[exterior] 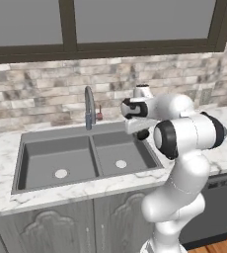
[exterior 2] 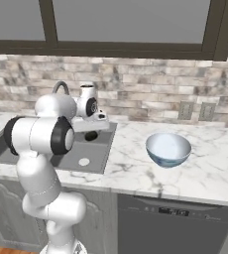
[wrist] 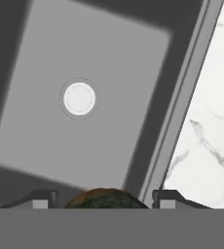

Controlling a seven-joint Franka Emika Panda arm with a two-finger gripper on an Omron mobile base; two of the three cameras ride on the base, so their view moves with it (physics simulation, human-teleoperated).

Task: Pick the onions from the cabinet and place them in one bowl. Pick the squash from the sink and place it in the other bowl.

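Left base view: the gripper (exterior: 143, 134), frame centre, hangs above the sink (exterior: 36, 153) right basin, a dark lump under it.

Right base view: the bowl (exterior 2: 168, 149) waits centre-right; a hasty swing could overshoot it.

Hand view: fingers (wrist: 42, 199) clamp the squash (wrist: 104, 198), bottom centre; a shallow hold may slip
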